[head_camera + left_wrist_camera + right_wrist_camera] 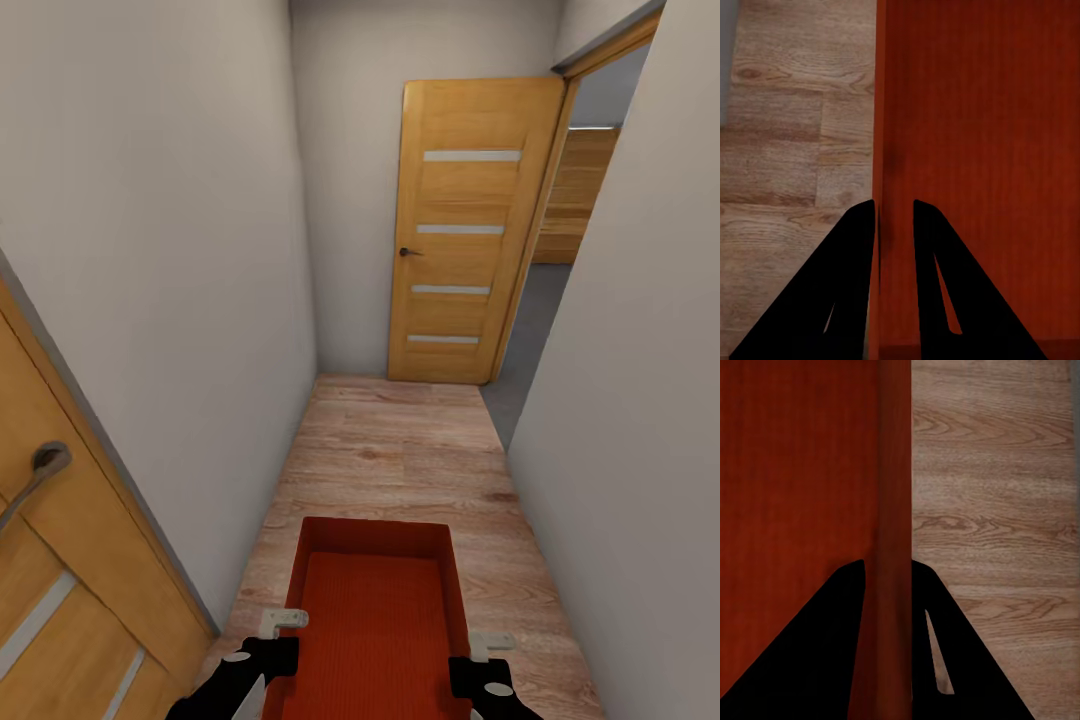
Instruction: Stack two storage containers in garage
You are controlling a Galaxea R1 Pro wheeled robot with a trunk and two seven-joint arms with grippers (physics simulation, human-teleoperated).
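The orange-red open-top plastic bin (375, 620) hangs between both arms, low in front of the robot, above the light wood plank floor (400, 450) of a narrow hallway. Its long side points straight ahead, toward the open wooden door (468, 230). The left gripper (894, 217) pinches the bin's left wall between its two black fingers. The right gripper (886, 574) pinches the right wall the same way. Both arms are equally near. Grey floor (530, 340) shows through the doorway ahead on the right, so I think the bin goes that way.
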